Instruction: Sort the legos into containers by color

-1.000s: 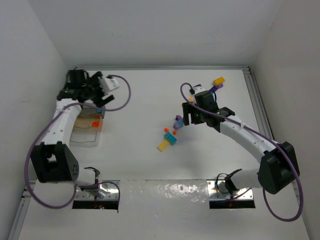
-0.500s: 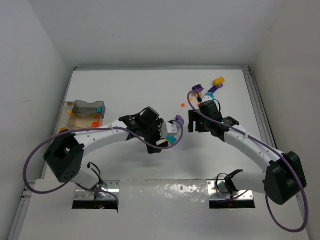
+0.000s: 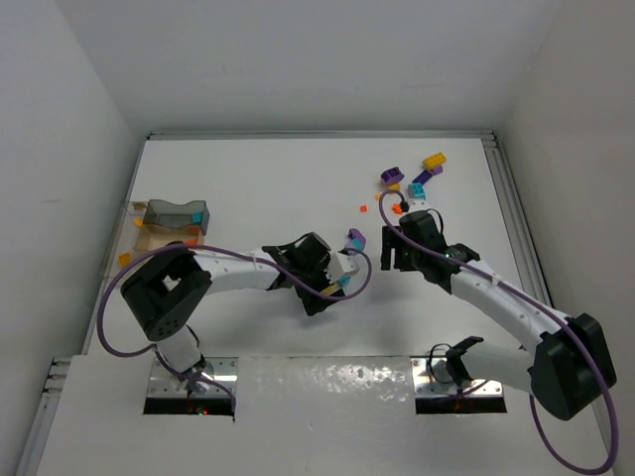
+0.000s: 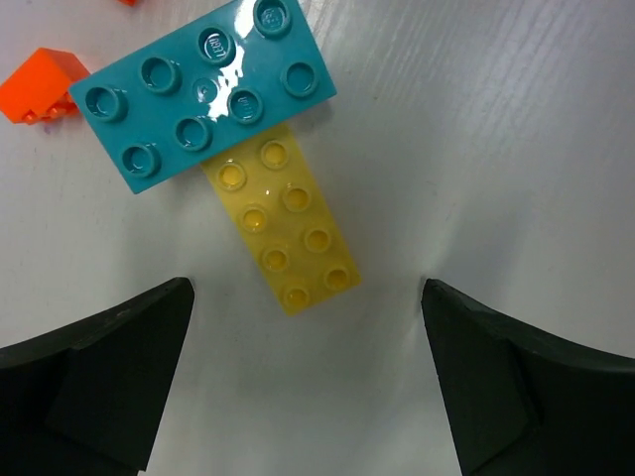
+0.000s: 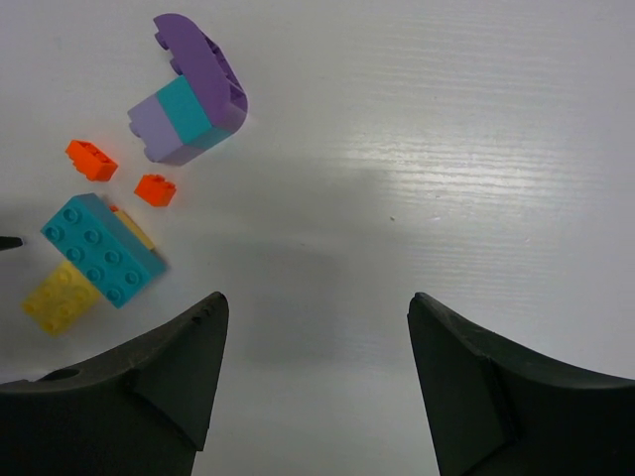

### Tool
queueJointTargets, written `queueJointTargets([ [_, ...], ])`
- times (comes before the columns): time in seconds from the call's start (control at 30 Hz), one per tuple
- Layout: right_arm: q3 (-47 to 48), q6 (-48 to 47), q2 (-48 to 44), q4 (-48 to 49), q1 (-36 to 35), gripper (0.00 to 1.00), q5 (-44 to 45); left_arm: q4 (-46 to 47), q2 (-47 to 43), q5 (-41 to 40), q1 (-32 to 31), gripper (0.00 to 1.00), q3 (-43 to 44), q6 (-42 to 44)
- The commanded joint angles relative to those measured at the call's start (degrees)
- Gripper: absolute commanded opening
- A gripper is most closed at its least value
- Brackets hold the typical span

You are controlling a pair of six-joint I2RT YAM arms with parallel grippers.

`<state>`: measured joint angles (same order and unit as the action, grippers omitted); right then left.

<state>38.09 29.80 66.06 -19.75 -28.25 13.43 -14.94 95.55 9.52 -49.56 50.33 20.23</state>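
Most legos (image 3: pixel 434 160) lie loose well right of the containers (image 3: pixel 149 241), which hold only a few, while left gripper (image 4: pixel 306 297) and right gripper (image 5: pixel 316 302) hang spread wide, empty.

We saw a white table (image 3: pixel 248 188). At 9 o'clock sat a clear tray (image 3: pixel 171 226). Near the centre lay a yellow brick (image 4: pixel 288 233) with a teal brick (image 4: pixel 203 89) stacked across one end. Two orange bits (image 5: pixel 91 159) and a purple piece (image 5: pixel 193 89) lay near them. At 1 o'clock lay a far cluster (image 3: pixel 420 186) of yellow, purple and teal bricks, with an orange stud (image 3: pixel 363 208) at its 8 o'clock.
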Motion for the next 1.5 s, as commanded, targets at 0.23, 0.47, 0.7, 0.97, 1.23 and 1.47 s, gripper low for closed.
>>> queueJointTargets([
  [0.23,-2.3,2.1,-1.6,2.4,-0.1,0.71,0.0,2.1,6.6,-8.1,-0.9,0.84,4.0,-2.2],
  [0.47,-2.6,3.8,-0.1,5.4,-0.4,0.68,-4.0,-0.5,6.4,-2.5,-0.8,0.13,3.8,-0.5],
  [0.7,-6.9,-1.2,0.6,21.6,-6.1,0.66,-11.5,-5.6,0.5,3.1,0.7,0.00,6.3,1.2],
  [0.97,-13.5,-6.7,-11.4,32.5,-6.6,0.66,-10.2,-13.3,-4.4,11.8,6.8,0.00,15.7,-5.3],
  [1.23,-9.3,-13.2,-12.6,30.5,-7.3,0.68,-16.2,-12.1,-4.7,14.7,6.8,0.00,18.3,-6.9],
  [1.47,-5.8,-15.7,-8.9,32.6,-8.5,0.73,-14.6,-12.5,-4.0,15.7,6.8,0.00,21.7,-7.6],
])
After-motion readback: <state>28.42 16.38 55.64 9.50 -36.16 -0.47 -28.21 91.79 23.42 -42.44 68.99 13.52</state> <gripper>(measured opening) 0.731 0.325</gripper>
